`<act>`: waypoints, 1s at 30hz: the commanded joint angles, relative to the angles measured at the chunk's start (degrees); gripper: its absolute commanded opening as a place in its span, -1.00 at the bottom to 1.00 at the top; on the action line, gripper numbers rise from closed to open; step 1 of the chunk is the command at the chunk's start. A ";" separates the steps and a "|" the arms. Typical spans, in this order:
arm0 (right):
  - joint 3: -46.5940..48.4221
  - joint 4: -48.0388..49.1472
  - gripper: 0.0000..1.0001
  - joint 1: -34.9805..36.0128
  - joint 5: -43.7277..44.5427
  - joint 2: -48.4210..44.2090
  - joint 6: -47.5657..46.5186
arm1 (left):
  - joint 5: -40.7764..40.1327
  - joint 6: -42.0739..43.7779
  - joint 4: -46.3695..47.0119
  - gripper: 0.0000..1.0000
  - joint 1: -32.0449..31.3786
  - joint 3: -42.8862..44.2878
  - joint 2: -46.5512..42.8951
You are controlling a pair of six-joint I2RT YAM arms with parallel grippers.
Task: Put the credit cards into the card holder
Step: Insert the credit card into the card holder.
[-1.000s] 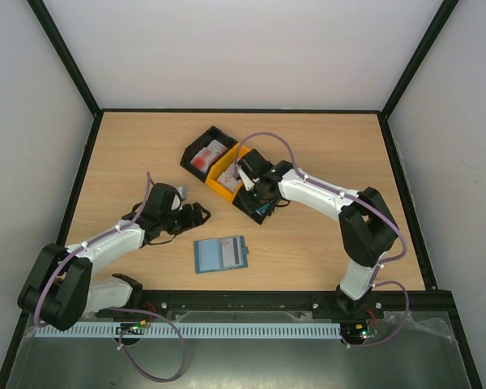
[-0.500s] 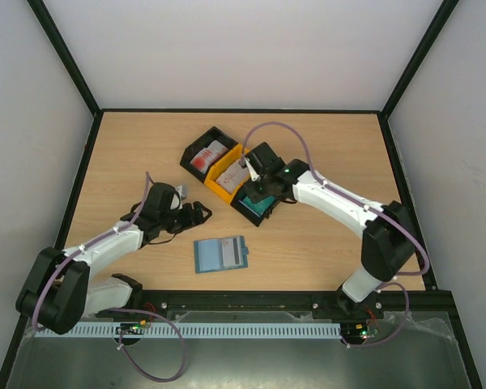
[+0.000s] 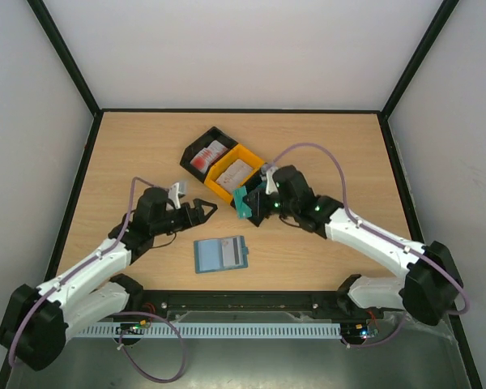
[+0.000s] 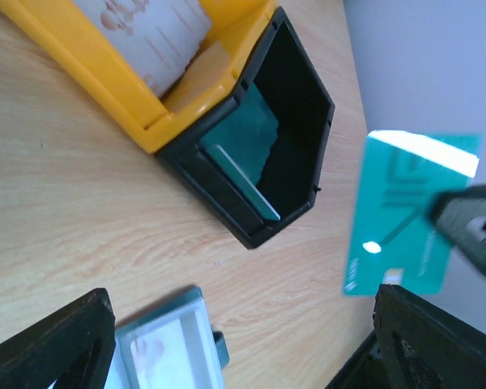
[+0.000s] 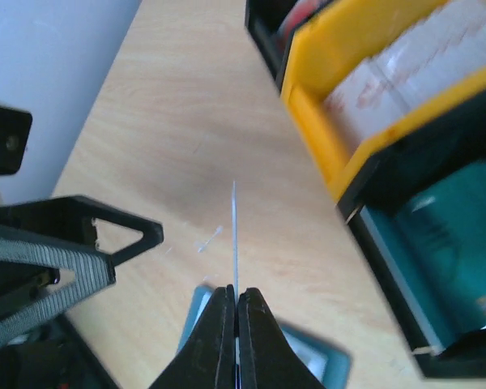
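My right gripper (image 3: 253,203) is shut on a green-teal credit card (image 3: 245,200), lifted above the table beside the bins. In the right wrist view that card (image 5: 234,231) stands edge-on between the shut fingers (image 5: 219,324), over the card holder (image 5: 320,356). The blue-teal card holder (image 3: 221,254) lies open on the table near the front, a card showing inside it. My left gripper (image 3: 201,211) is open and empty, left of the held card (image 4: 409,215). The holder (image 4: 166,344) lies below its fingers (image 4: 61,340).
Three bins stand in a diagonal row: a black one with red-and-white cards (image 3: 204,154), a yellow one with whitish cards (image 3: 233,172), and a black one with green-teal cards (image 4: 267,166). Black frame rails edge the table.
The right gripper has lifted a green card out of the black bin. The left gripper has opened wider and shifted slightly right.
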 commanded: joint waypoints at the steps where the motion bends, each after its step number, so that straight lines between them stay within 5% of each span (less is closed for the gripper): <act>1: -11.54 17.28 -0.96 4.12 -4.82 -4.72 19.24 | -3.82 -6.08 -5.04 0.74 -1.99 -3.50 -4.18; 12: -22.74 30.37 -0.96 19.93 11.81 -0.36 32.06 | -20.43 -17.86 -26.63 0.44 -17.19 -5.78 -10.52; 18: -27.96 36.53 -0.96 22.33 15.13 3.05 36.65 | -24.96 -20.82 -27.51 0.25 -23.05 -7.16 -9.12; 30: -28.02 42.56 -0.96 22.32 14.52 11.46 36.47 | -24.26 -18.99 -21.56 -0.08 -23.48 -9.65 -4.10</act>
